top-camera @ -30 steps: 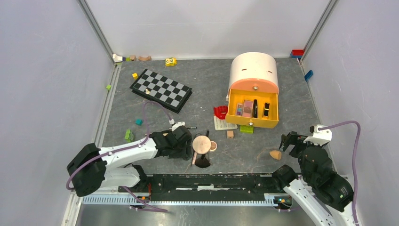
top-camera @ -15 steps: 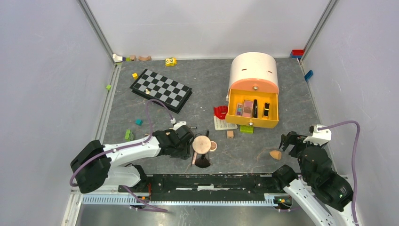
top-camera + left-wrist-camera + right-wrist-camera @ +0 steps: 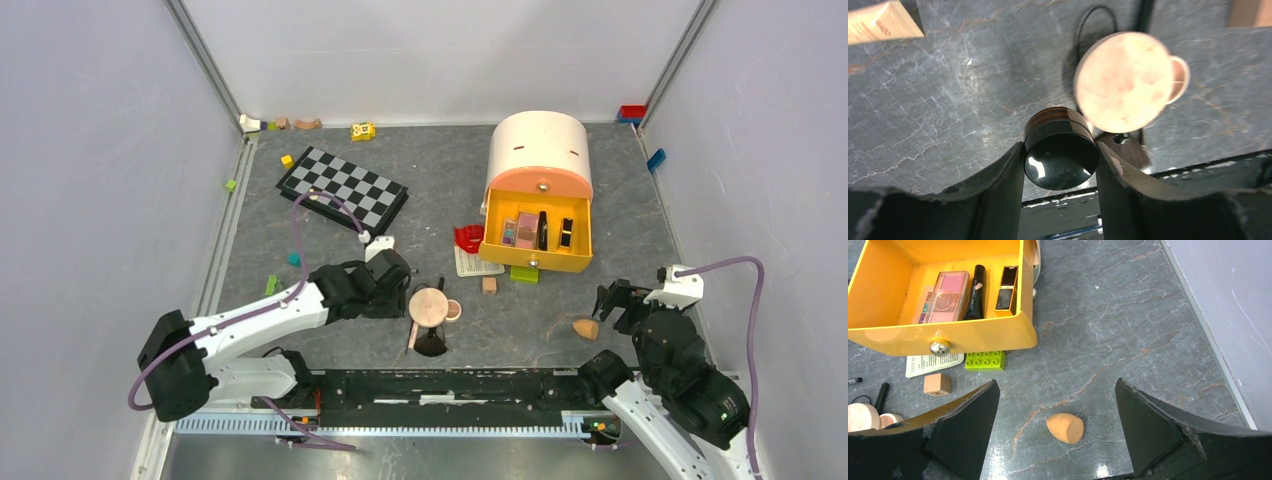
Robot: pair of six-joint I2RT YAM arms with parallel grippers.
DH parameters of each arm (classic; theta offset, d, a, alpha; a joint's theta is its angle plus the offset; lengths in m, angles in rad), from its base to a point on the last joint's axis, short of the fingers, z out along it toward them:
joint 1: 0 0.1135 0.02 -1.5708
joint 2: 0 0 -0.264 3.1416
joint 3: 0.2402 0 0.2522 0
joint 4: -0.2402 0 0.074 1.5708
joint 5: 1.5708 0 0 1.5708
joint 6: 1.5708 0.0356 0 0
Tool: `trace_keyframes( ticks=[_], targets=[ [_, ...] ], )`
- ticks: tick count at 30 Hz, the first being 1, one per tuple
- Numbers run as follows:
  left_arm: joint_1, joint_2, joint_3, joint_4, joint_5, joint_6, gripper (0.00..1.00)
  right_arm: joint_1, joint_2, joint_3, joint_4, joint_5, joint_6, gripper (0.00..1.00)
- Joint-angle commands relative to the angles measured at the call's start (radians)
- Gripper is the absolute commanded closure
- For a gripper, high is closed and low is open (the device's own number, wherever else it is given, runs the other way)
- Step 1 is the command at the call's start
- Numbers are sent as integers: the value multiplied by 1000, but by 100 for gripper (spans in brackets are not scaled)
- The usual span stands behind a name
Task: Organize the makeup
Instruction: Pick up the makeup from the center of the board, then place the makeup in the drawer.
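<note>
Left gripper: edged farther from bases, jaws now clamped on black jar. Right gripper: jaws wide, empty, above orange sponge.

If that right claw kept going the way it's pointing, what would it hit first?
Probably the orange teardrop sponge, lying on the table just ahead of the right gripper, between its open fingers. Depth is unclear, so it might touch bare table first.
</note>
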Motion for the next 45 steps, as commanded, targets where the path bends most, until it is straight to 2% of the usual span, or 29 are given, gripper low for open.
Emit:
trace_keyframes(
  ticks=[1,12,18,32,45],
  targets=[
    [-2,-52,92,-26,-12,45,60,6,-6,-2,31,2,-10,7],
    [-3,-59,258,24,86,80,61,7,-20,-7,35,3,-9,7],
    [-3,-3,345,100,129,96,61,7,-13,-9,34,0,-9,7],
    [-3,307,621,278,217,163,62,7,-16,-16,41,-1,-11,7],
    [-3,598,927,256,238,239,62,7,0,-22,46,-5,-13,7]
  ],
)
